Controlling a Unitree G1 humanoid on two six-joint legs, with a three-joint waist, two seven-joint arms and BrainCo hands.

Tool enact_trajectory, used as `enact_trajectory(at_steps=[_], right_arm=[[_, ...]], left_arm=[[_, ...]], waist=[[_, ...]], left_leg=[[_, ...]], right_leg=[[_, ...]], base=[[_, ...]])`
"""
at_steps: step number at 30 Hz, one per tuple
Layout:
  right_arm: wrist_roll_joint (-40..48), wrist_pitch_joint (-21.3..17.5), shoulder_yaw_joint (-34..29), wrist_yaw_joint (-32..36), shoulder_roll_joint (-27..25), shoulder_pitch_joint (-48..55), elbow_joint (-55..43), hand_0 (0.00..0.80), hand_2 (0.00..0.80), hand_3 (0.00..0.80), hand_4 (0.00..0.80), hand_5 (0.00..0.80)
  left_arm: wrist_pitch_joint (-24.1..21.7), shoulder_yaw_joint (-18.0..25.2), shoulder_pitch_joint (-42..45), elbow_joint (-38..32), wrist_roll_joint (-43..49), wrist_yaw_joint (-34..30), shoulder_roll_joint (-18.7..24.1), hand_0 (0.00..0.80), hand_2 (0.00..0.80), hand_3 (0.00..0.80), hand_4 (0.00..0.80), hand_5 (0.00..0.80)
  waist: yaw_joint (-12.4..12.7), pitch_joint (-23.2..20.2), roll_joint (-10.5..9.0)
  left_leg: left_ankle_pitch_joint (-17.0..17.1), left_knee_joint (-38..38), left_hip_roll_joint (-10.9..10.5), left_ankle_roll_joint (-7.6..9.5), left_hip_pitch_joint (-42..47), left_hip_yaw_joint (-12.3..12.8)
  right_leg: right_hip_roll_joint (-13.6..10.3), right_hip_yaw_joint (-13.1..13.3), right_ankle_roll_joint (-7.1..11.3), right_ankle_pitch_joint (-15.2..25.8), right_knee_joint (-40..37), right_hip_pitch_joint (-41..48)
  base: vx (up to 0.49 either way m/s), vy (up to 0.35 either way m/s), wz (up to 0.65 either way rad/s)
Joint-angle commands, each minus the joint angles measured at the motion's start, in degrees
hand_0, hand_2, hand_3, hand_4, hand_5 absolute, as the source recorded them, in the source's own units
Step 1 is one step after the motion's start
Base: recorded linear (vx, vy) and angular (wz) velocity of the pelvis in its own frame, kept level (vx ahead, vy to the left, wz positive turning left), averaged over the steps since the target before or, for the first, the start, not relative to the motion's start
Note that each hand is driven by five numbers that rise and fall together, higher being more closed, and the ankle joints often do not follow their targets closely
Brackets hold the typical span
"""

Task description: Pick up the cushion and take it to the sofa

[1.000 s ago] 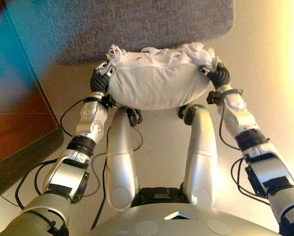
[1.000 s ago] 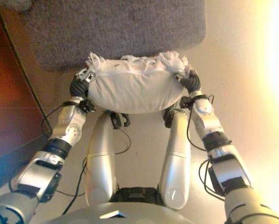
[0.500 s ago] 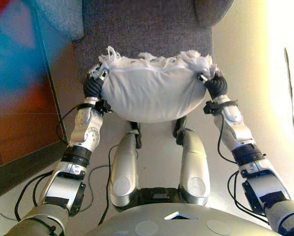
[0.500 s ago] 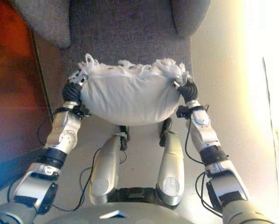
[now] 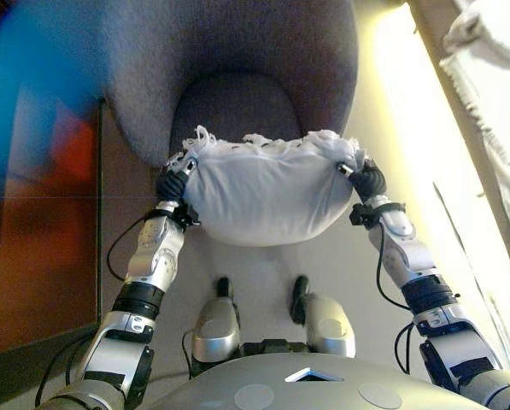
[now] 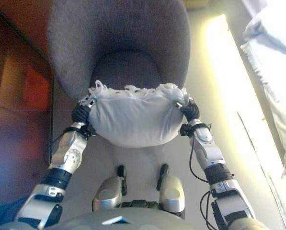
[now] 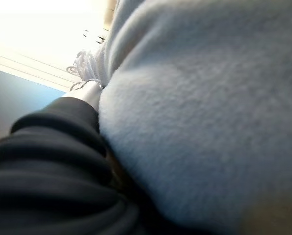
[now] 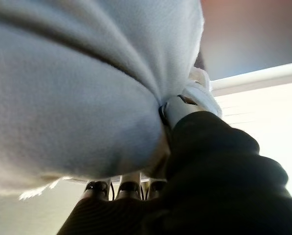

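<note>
The left hand (image 5: 172, 181) and the right hand (image 5: 367, 179) clamped the white cushion (image 5: 263, 192) between them, one at each end, holding it up in the air in front of the robot. In the right wrist view the fingers (image 8: 128, 186) ran under the cushion's rounded underside and the thumb pressed into a fold of the cloth at the corner, so that hand was curled round the cushion. On the left, only one silver finger (image 7: 88, 92) showed past the dark ribbed cover, lying against the cushion's end; the rest were buried in the fabric, so how far they were closed could not be told. A fringe of white tassels (image 5: 205, 139) stood up along the cushion's far edge, between the two hands.

Compared with half a second before, the view had swung forward: the grey sofa (image 5: 229, 77), then seen as a flat seat with two arm ends, now showed as a rounded shell with its curved back and darker seat just beyond the fingers. The cushion sat between the hands as before, with the same grip.

Beneath the cushion lay a pale floor (image 5: 263, 273). Outward from the left hand stood a dark reddish-brown wooden panel (image 6: 18, 139). Beyond the right hand, a bright strip of light (image 5: 417, 145) ran along the floor, with white cloth (image 5: 494, 51) hanging past it.
</note>
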Motion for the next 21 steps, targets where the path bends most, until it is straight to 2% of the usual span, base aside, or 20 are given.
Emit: enact_trajectory(at_steps=[1,4,6,10,13,14,16,18,21], right_arm=[[1.60,-0.53,2.03,2.50,2.43,0.47,-5.13,0.800,0.800,0.800,0.800,0.800],[3.11,-1.65,2.31,2.95,3.58,0.34,-4.24,0.800,0.800,0.800,0.800,0.800],[5.14,-3.76,2.06,4.22,4.62,1.16,-4.22,0.800,0.800,0.800,0.800,0.800],[4.65,-3.95,1.52,2.79,5.92,1.17,-2.28,0.800,0.800,0.800,0.800,0.800],[5.14,-4.24,1.00,2.60,7.18,1.15,-1.56,0.800,0.800,0.800,0.800,0.800],[5.03,-4.39,1.18,2.02,7.38,1.26,-2.01,0.800,0.800,0.800,0.800,0.800],[5.34,-4.71,1.68,1.21,6.70,1.03,-2.08,0.800,0.800,0.800,0.800,0.800],[5.98,-4.77,2.12,1.08,5.89,0.43,-1.41,0.800,0.800,0.800,0.800,0.800],[7.46,-4.52,2.13,1.78,5.11,-0.44,-0.16,0.800,0.800,0.800,0.800,0.800]], left_arm=[[-0.61,-1.26,-0.45,-4.04,0.36,-4.54,0.26,0.800,0.800,0.800,0.800,0.800],[-0.42,-1.39,-0.90,-3.06,1.50,-4.93,0.31,0.800,0.800,0.800,0.800,0.800],[-0.57,-1.74,-0.74,-3.53,1.87,-4.52,0.33,0.800,0.800,0.800,0.800,0.800],[-1.30,-0.90,-0.88,-3.71,1.44,-4.52,0.42,0.800,0.800,0.800,0.800,0.800],[-1.33,-0.71,-2.19,-3.25,1.62,-5.26,1.44,0.800,0.800,0.800,0.800,0.800],[-1.43,-1.17,-2.81,-2.89,1.02,-5.74,2.13,0.800,0.800,0.800,0.800,0.800],[-1.62,-2.05,-4.25,-1.68,-0.14,-6.66,2.71,0.800,0.800,0.800,0.800,0.800],[-1.90,-2.49,-5.18,-0.47,-0.73,-7.24,2.75,0.800,0.800,0.800,0.800,0.800],[-2.47,-3.28,-5.66,0.51,-0.64,-6.79,2.40,0.800,0.800,0.800,0.800,0.800]], waist=[[0.84,-8.15,-1.26],[0.33,-9.51,-1.20],[-0.02,-10.87,-1.26],[-0.29,-11.91,-1.07],[-0.24,-11.23,-0.74],[-0.33,-10.22,-0.23],[-0.72,-8.68,0.39],[-1.35,-7.85,0.38],[-2.50,-7.77,-0.37]], left_leg=[[-1.96,0.67,-4.88,2.56,-1.09,-0.41],[-1.97,-2.77,-5.28,3.45,1.84,0.62],[-1.90,-5.08,-5.60,3.85,3.48,1.33],[-2.41,-6.29,-6.21,4.98,4.60,2.40],[-3.55,-5.23,-7.50,7.48,3.83,2.54],[-3.94,-4.57,-8.06,8.43,3.69,1.91],[-4.68,-3.42,-8.52,8.97,3.86,0.98],[-5.24,-2.88,-8.78,8.78,4.62,0.12],[-6.22,-2.59,-9.10,8.38,5.73,-1.18]], right_leg=[[0.45,3.05,1.18,2.05,-4.59,4.16],[0.77,3.40,1.55,2.03,-5.40,5.26],[0.67,3.49,2.08,2.60,-6.82,6.11],[-0.77,3.99,3.12,2.90,-5.86,5.81],[-4.78,5.23,3.97,6.29,6.41,1.16],[-7.06,7.06,3.62,9.01,16.10,-2.79],[-8.36,10.11,3.07,13.23,25.63,-7.21],[-7.79,12.53,3.53,15.64,27.05,-9.41],[-5.21,14.54,4.39,17.83,20.27,-10.59]], base=[[0.131,0.071,0.13],[0.108,0.083,0.09],[0.096,0.108,0.04],[0.047,0.130,-0.07],[-0.020,0.194,-0.19],[-0.037,0.235,-0.19],[-0.005,0.215,-0.09],[0.077,0.089,0.21],[0.191,-0.066,0.15]])
